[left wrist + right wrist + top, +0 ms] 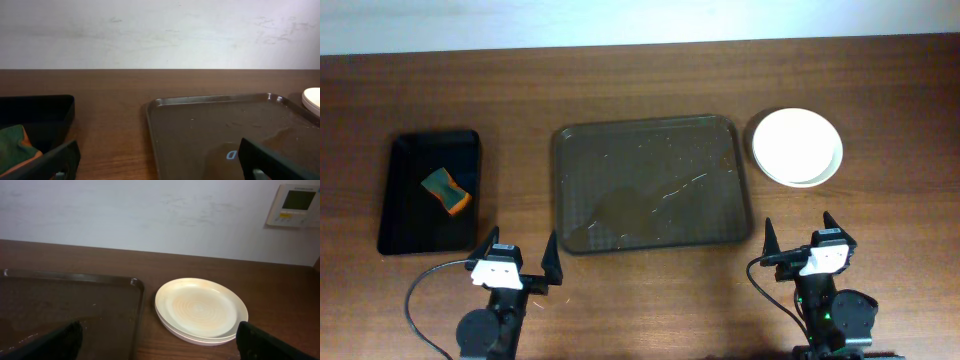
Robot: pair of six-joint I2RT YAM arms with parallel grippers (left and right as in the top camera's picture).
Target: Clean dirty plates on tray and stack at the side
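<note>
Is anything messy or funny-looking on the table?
Yes. The brown tray has a wet-looking patch and pale streaks with specks on its floor. The plates beside it are stacked slightly off-centre. Nothing looks broken.

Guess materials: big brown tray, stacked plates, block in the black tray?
Large dark brown rectangular tray: likely moulded plastic, glossy, fine gridded texture.
Stacked round cream plates: glazed ceramic or melamine; smooth sheen, faint rings.
Green-and-orange block in small black tray: looks like foam sponge.
</note>
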